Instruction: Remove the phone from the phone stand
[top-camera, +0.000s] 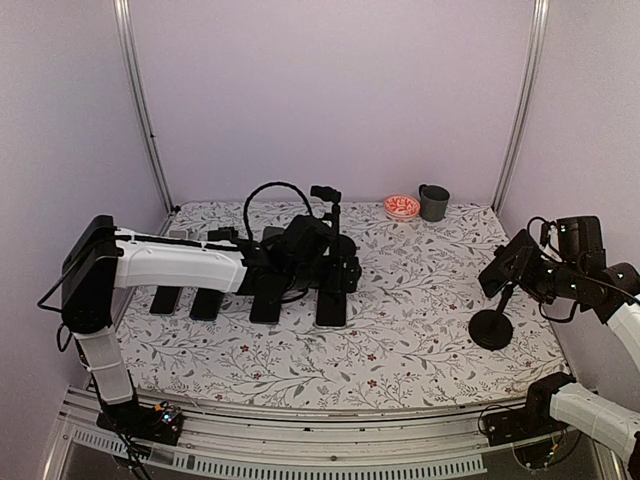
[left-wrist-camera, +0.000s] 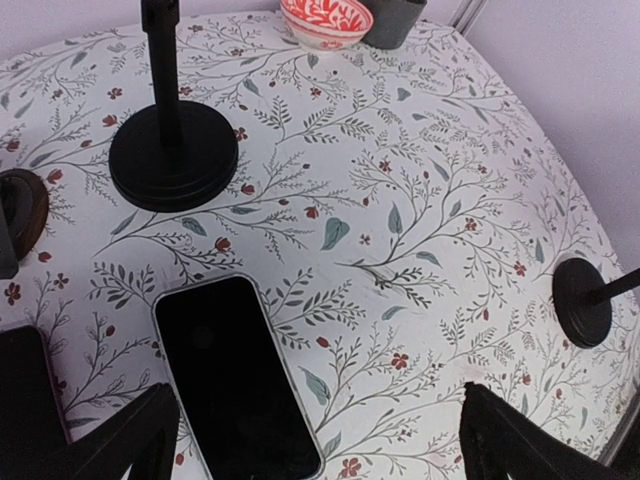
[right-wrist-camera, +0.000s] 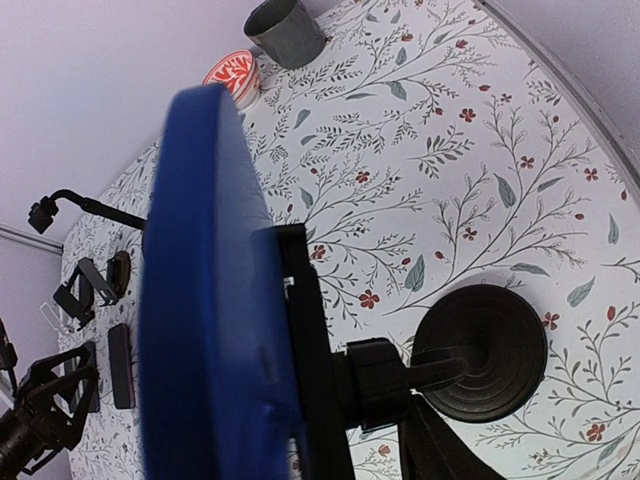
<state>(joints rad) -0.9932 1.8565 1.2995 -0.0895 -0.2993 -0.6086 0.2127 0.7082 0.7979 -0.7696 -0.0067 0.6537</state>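
A phone in a blue case (right-wrist-camera: 200, 290) sits edge-on in the clamp (right-wrist-camera: 315, 340) of a black phone stand with a round base (right-wrist-camera: 480, 350). In the top view the phone (top-camera: 503, 266) stands on that stand (top-camera: 490, 328) at the right. My right gripper (top-camera: 528, 264) is right at the phone's back. One finger (right-wrist-camera: 440, 450) shows beside the clamp; the other is hidden behind the phone. My left gripper (top-camera: 335, 265) is open and empty, its fingers (left-wrist-camera: 130, 440) over a black phone (left-wrist-camera: 235, 380) lying flat.
Several black phones (top-camera: 267, 297) lie in a row on the floral table (top-camera: 420, 300). A second black stand (left-wrist-camera: 173, 155) holding no phone rises mid-table. A red patterned bowl (top-camera: 401, 206) and a grey cup (top-camera: 434, 202) sit at the back.
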